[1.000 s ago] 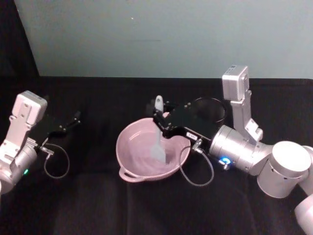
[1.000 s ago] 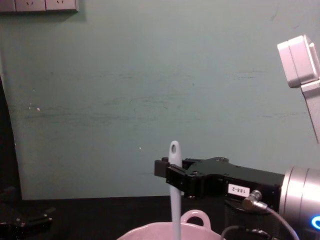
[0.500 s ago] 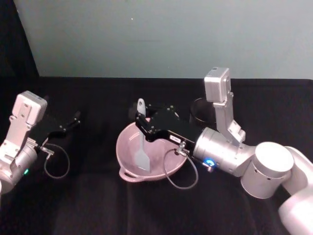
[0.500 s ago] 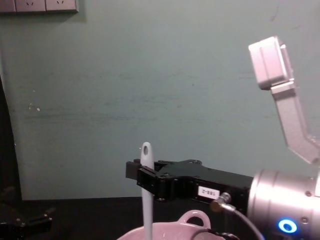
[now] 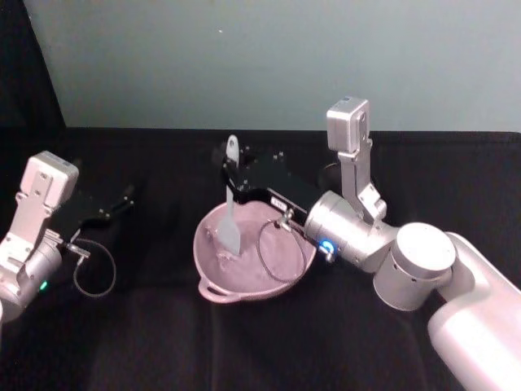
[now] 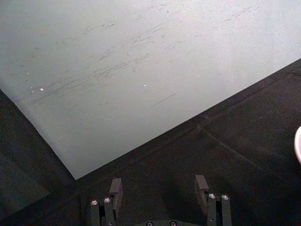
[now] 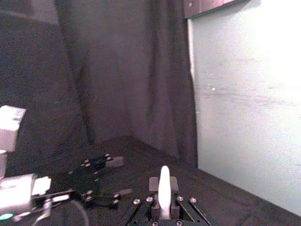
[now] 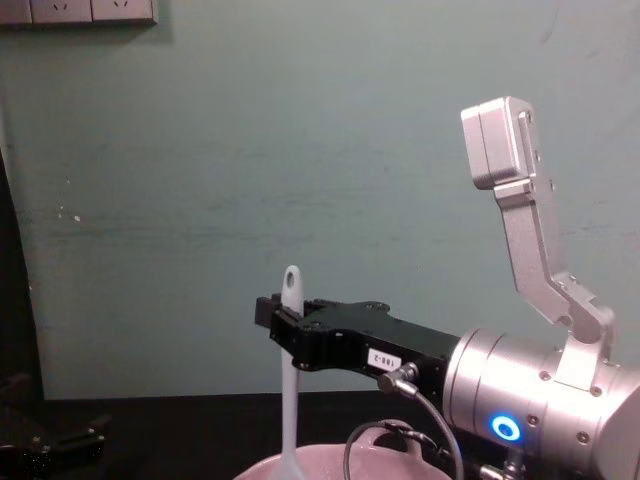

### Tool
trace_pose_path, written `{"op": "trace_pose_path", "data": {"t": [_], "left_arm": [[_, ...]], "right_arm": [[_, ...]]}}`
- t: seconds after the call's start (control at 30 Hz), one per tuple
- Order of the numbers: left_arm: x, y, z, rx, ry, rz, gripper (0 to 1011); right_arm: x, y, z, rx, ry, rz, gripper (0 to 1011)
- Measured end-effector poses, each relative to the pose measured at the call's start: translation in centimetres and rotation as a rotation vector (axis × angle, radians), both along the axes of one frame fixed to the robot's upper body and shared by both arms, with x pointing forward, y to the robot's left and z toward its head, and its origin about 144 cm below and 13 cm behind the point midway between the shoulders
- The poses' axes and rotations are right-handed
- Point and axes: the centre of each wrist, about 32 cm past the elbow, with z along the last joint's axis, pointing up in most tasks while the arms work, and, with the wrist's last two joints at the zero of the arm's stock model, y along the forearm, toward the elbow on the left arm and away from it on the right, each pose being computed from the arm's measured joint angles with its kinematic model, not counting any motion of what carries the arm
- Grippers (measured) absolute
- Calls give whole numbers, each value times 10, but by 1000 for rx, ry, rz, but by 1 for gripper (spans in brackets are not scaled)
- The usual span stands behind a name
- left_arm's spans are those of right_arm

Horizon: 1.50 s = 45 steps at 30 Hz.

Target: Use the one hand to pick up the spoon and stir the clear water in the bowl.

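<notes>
Spoon [image 5: 230,208] judged light, stiff; my right gripper [image 5: 230,181] clenches its upper handle, blade in bowl [image 5: 200,254]; left gripper [image 5: 124,197] splayed, idle well left of bowl.

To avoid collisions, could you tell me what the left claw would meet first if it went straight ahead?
Probably nothing until the teal wall: the left claw points over the black tabletop, with the pink bowl off to one side.
</notes>
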Motion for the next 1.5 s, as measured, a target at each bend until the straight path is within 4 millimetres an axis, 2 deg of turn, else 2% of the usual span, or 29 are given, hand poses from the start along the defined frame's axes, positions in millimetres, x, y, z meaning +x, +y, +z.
{"op": "trace_pose_path", "data": {"t": [0.27,0.63,1.03,1.2,1.5], "left_arm": [[0,0,0,0,0,0,1011],[0,0,0,0,0,0,1011],[0,0,0,0,0,0,1011],[0,0,0,0,0,0,1011],[0,0,0,0,0,0,1011]], "right_arm": [[9,-1,-6,6,-40,-71,116],[12,-18,-5,-27,-71,-131,116],[-15,-44,9,-43,-38,-55,116],[-22,-45,12,-32,-18,-24,116],[-28,-34,11,-23,14,22,116]]}}
